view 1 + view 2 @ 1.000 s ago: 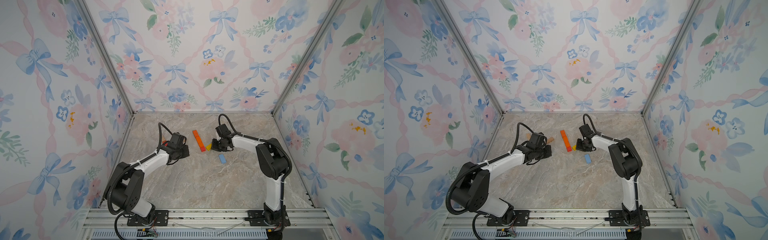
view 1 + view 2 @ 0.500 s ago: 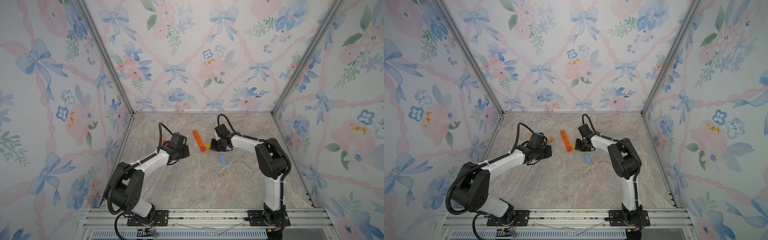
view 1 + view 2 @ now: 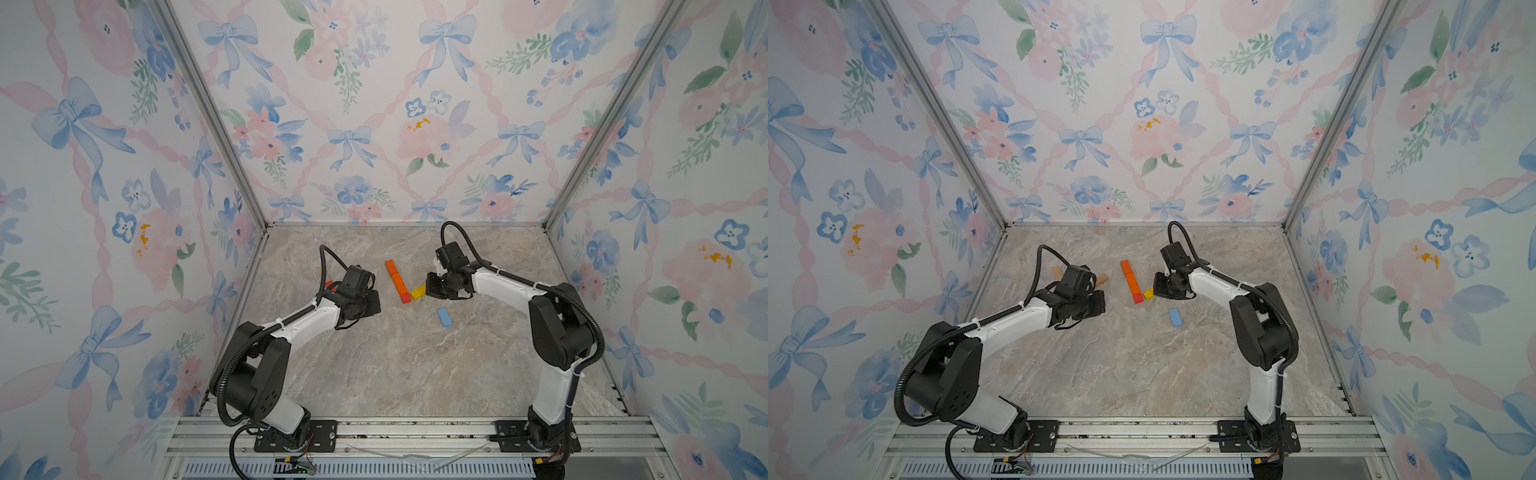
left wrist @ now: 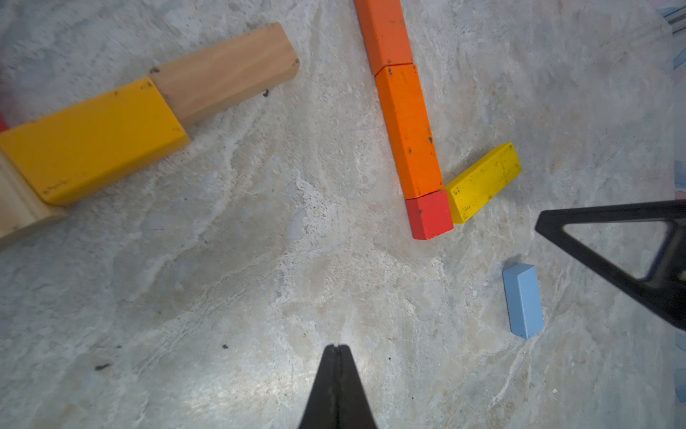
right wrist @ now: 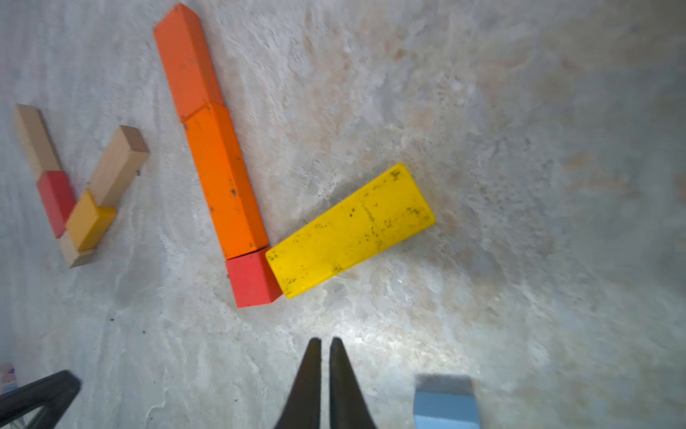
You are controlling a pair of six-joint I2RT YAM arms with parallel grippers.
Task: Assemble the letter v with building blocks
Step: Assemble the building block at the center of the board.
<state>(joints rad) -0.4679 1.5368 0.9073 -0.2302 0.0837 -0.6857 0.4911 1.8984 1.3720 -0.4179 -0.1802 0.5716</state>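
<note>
**Bimanual cell, seen from above and from both wrists.** On the marbled surface [image 3: 395, 365], two orange bars [image 4: 408, 130] lay end to end in one straight line. A small red block [image 4: 428, 215] touched the end of that line nearer the robot's base. A yellow block [image 5: 350, 230] lay flat with one corner against the red block. It was angled away from the orange line, so that the two strokes met at a point. A light blue block [image 3: 444, 317] lay apart from them, nearer the base and toward the robot's right, touching nothing.

A second group lay near the left arm. A natural wood bar [image 5: 35, 141] and a red bar [image 5: 55, 202] formed one line. An amber block [image 5: 89, 219] and a tan bar [image 5: 118, 167] formed another, slanting the opposite way. The two lines converged on a pale wood piece [image 5: 76, 254]; whether the amber block rested on it could not be told. In both top views the left arm hid much of this group.

The left end effector [image 4: 337, 348] hung over bare surface, apart from both groups, with its fingertips pressed together and holding nothing. The right end effector [image 5: 325, 341] hung over the surface near the yellow block and the light blue block, touching neither. A narrow gap showed between its fingertips, and nothing lay in that gap.
</note>
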